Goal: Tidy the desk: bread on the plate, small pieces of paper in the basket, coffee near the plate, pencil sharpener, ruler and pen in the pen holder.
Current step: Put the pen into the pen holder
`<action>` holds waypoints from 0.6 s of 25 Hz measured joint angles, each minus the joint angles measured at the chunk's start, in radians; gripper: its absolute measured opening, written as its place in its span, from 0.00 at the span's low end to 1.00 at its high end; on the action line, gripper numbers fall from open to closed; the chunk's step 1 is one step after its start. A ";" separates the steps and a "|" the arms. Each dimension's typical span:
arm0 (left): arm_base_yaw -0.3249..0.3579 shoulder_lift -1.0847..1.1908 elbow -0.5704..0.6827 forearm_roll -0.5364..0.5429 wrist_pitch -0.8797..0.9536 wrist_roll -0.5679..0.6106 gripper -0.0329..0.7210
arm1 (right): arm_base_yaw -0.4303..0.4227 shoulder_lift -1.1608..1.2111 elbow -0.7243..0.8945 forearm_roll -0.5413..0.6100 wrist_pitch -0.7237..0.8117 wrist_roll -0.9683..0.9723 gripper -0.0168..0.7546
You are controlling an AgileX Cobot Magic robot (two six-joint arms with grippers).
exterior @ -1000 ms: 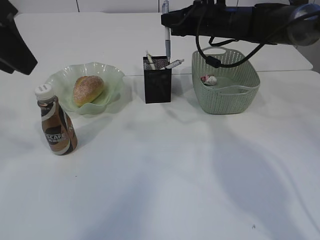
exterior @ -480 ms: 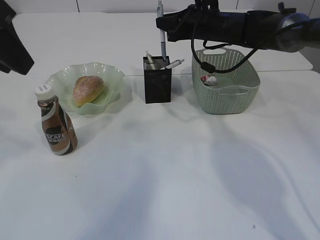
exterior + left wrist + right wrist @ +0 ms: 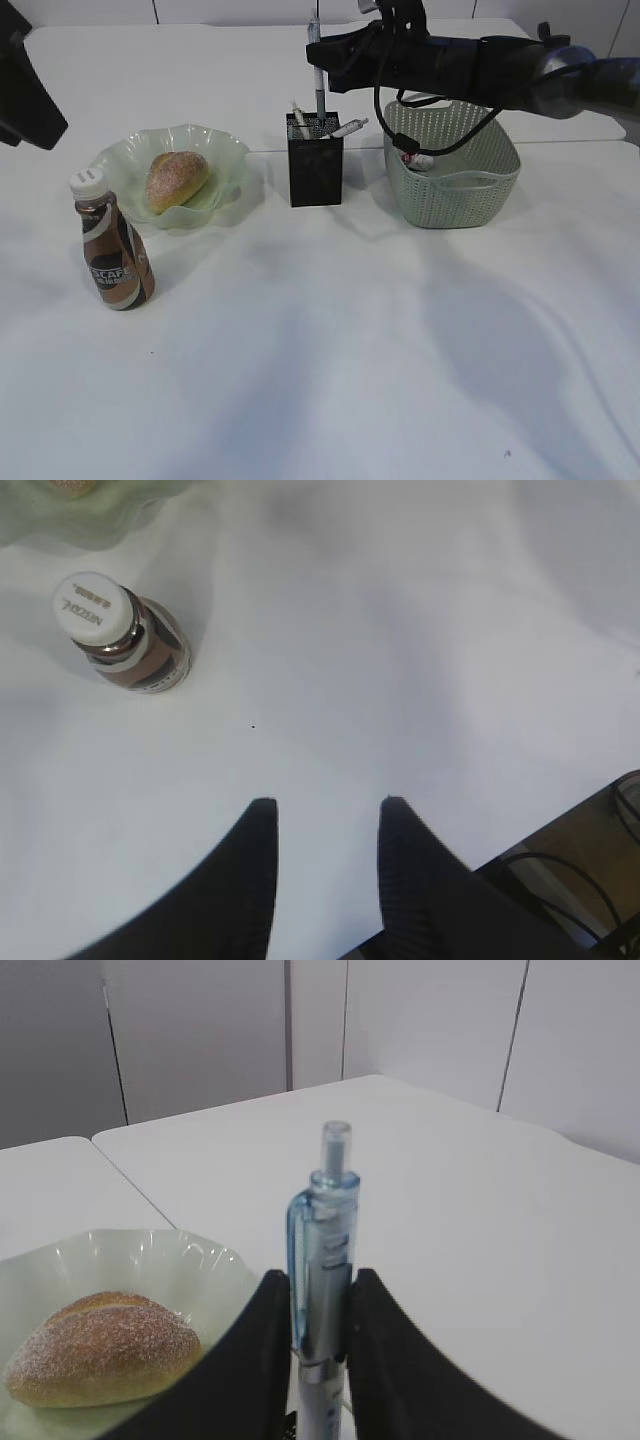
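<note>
Nearest, the left gripper [image 3: 322,825] hangs open and empty above the desk [image 3: 330,340], by the coffee [image 3: 111,253]. Beyond, bread [image 3: 176,179] sits in the plate [image 3: 228,150]. Farther, the right gripper [image 3: 318,1305], clamping the pen [image 3: 318,72], has slid left and lower over the pen holder [image 3: 315,165], so insertion looks imminent. Paper lies in the basket [image 3: 452,180].

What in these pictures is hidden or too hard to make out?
- Exterior view: the pen holder's contents, behind dark mesh; whether the pen tip is inside yet.
- Exterior view: items in the basket, partly behind the arm's cable.
- Right wrist view: the pen's lower end, cut off by the frame.
- Left wrist view: coffee label, foreshortened from above.
</note>
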 joint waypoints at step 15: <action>0.000 0.000 0.000 0.004 0.000 0.000 0.36 | 0.001 0.013 -0.006 0.000 0.000 0.004 0.41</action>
